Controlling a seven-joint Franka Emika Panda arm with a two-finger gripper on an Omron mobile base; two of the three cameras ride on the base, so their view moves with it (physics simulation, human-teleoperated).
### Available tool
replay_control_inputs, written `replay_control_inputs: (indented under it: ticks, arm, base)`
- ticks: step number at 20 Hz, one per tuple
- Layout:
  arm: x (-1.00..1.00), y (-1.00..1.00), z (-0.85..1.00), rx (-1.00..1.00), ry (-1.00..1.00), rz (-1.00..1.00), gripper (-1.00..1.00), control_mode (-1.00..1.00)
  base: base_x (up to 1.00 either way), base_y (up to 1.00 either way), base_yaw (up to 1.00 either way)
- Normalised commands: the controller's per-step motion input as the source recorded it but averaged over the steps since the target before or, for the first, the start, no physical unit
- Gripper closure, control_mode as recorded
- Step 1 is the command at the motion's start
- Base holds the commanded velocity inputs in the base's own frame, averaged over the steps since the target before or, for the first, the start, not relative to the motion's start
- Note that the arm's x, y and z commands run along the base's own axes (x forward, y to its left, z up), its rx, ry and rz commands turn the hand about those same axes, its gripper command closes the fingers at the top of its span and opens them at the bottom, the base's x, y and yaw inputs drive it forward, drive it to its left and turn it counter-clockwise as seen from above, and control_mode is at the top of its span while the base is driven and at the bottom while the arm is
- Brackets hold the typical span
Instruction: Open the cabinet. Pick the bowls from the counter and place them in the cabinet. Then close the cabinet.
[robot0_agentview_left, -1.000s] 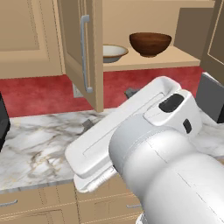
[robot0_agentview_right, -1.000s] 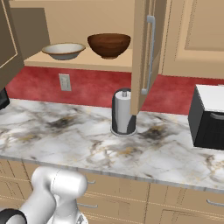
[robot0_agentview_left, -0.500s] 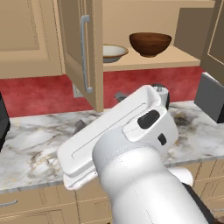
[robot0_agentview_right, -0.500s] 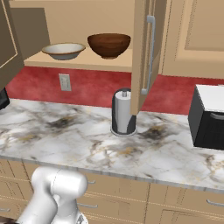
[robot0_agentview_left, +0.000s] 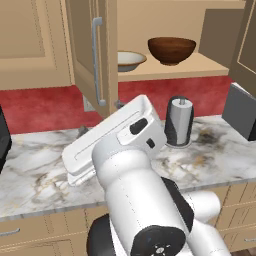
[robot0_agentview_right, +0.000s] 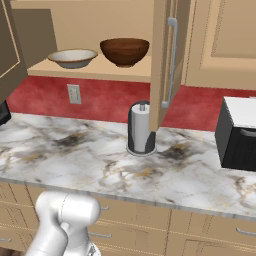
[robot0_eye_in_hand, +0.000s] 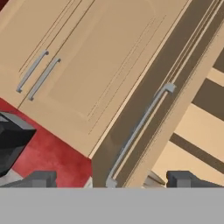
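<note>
Both bowls (robot0_agentview_left: 171, 49) sit in the cabinet (robot0_agentview_right: 100, 70); doors open. My pincer (robot0_eye_in_hand: 111, 179) is wide open, empty. The left door's handle (robot0_eye_in_hand: 139, 127) lies dead ahead, long axis running away between the fingertips.

Cabinet (robot0_agentview_left: 90, 50): light tan wood, matt, smooth recessed panels; bar handle (robot0_agentview_left: 98, 60) brushed silver metal, satin. Shelf inside same tan wood, matt. Bowls: one dark reddish-brown wood (robot0_agentview_left: 171, 50), visible grain, slight sheen; other cream-white bowl (robot0_agentview_left: 129, 60), ceramic-looking, smooth, tan rim. Tabletop (robot0_agentview_right: 75, 155): white-grey marble w/ dark and golden veining, polished. Canister (robot0_agentview_right: 141, 129): grey metal, semi-gloss. Backsplash (robot0_agentview_right: 105, 100): red, mottled, rough-looking. Robot arm (robot0_agentview_left: 130, 170): white plastic shell, glossy, dark joints.
</note>
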Motion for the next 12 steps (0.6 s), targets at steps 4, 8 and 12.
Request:
replay_control_inputs:
  ticks: [4, 8, 12]
  arm:
    - [0.71, 0.26, -0.17, 0.0, 0.0, -0.06, -1.0, -1.0]
    - [0.7, 0.2, -0.13, 0.0, 0.0, -0.11, -1.0, -1.0]
    - [0.54, -0.07, -0.02, 0.0, 0.0, -0.23, -1.0, -1.0]
  base:
    - [0.0, 0.0, 0.0]
    - [0.0, 0.0, 0.0]
    - [0.0, 0.0, 0.0]
